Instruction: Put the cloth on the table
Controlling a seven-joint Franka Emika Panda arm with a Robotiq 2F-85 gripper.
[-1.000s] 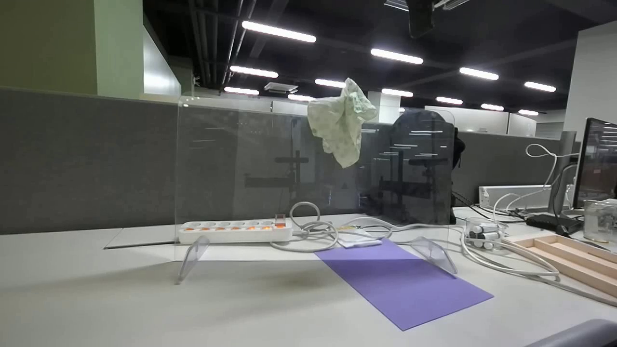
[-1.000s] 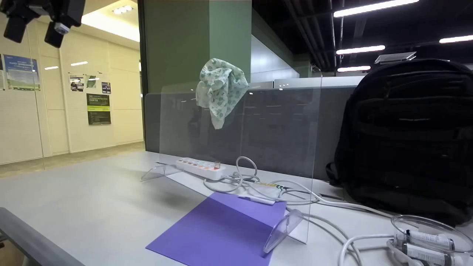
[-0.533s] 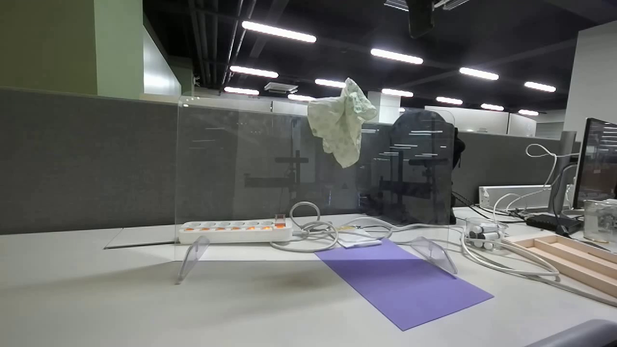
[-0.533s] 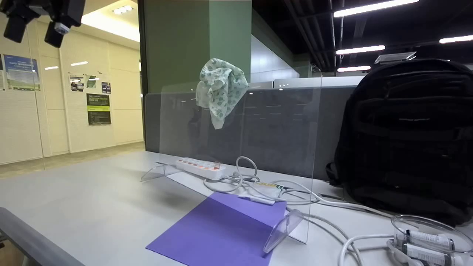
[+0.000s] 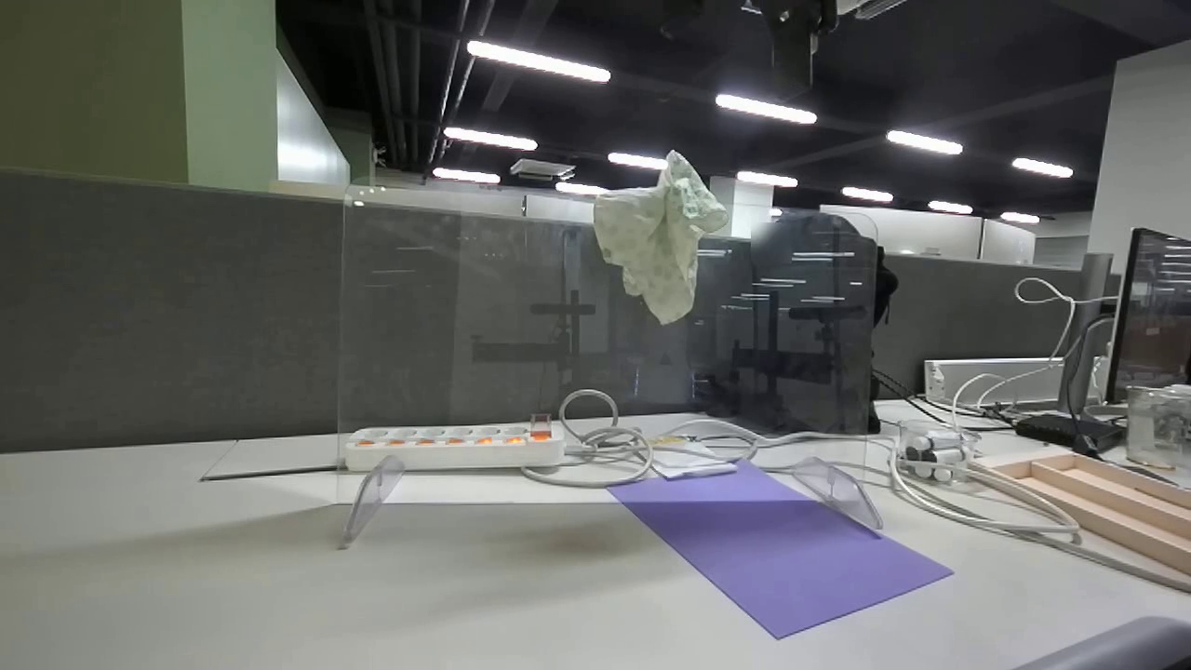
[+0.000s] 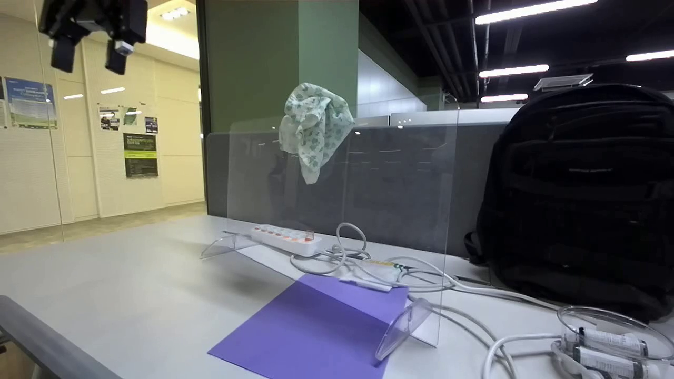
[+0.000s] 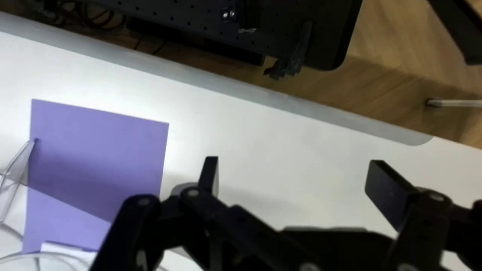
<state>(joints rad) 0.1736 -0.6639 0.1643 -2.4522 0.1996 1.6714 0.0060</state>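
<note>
Hovering above the table [image 6: 131, 295], jaws parted, pointing down

Tool [image 7: 297, 180] spread wide, white table [image 7: 282, 139] beneath, 1 purple sheet [image 7: 98, 158]

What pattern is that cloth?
The cloth has green shapes on paler green, clearest in an exterior view.

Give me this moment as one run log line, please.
cloth: draped over top edge of clear panel | end effector: open, apart from cloth | goal: cloth on table, not yet done
</note>
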